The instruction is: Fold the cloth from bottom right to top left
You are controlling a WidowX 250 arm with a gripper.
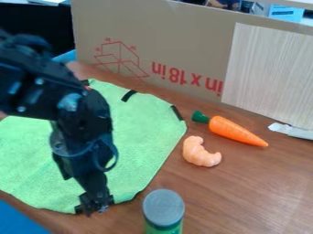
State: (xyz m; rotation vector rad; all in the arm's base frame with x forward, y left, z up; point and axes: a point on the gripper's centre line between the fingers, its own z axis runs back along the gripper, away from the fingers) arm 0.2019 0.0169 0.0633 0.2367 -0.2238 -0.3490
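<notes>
1. Over the left part of the brown table (245,183), the green cloth (143,137) lies spread out, mostly flat, with two black strips (128,95) near its far edge.
2. At its near edge, low in the view, hangs the black gripper (94,206). I can't tell from where I stand whether the pincer is spread, pressed together or pinching some fabric.
3. As for progress, I see no fold. Reaching the edge looks like the most that's done; lifting that near side, carrying it toward the top left and laying it down all seem left to do.
4. Above the cloth, the arm (36,91) hides a good part of it from me.
5. To the right sit a curved orange toy (198,153) and a toy carrot (235,131), with a lidded jar (164,207) nearer me.
6. Behind everything stands a cardboard sheet (202,50).
</notes>
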